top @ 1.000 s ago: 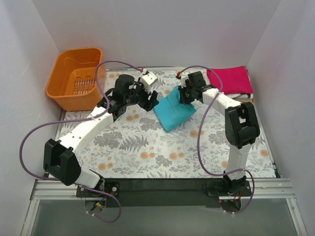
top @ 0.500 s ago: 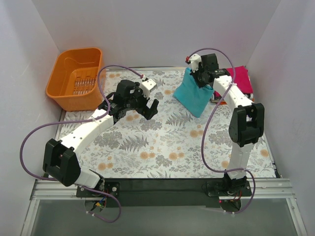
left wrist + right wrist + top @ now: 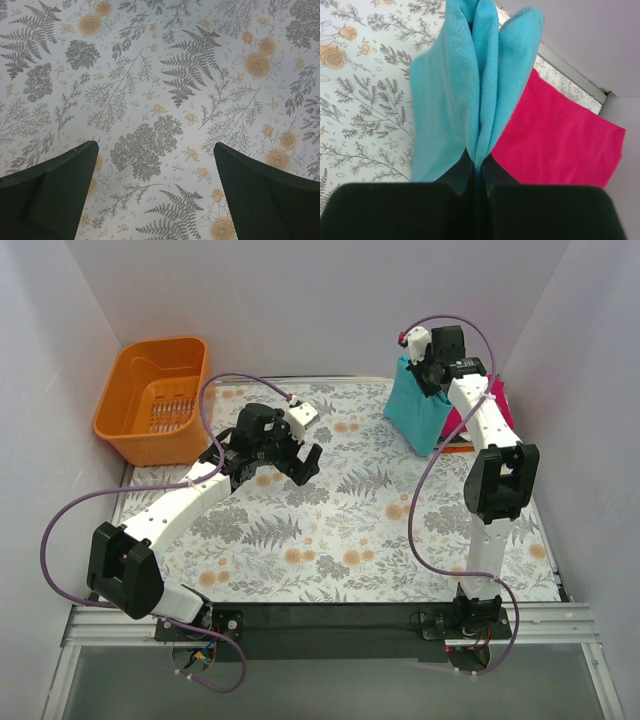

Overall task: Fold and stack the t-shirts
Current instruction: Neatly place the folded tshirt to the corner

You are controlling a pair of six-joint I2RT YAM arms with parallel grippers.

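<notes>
My right gripper (image 3: 432, 368) is shut on the folded teal t-shirt (image 3: 420, 412) and holds it hanging in the air at the back right, beside the stack. In the right wrist view the teal cloth (image 3: 470, 90) is pinched between the fingers, with the magenta-pink t-shirt (image 3: 560, 135) lying below to the right. The pink shirt (image 3: 496, 400) tops a stack whose white and orange layers (image 3: 462, 446) just show under it. My left gripper (image 3: 298, 462) is open and empty over the floral table mid-left; its fingers (image 3: 55, 195) stand wide apart.
An orange plastic basket (image 3: 155, 395) stands at the back left. The floral tablecloth (image 3: 330, 530) covers the table. White walls close in on the left, back and right, the right one next to the stack.
My right gripper lifted the teal shirt off the table's middle and carried it right and back toward the pink stack. My left gripper let go, drew back a little and stays open.
</notes>
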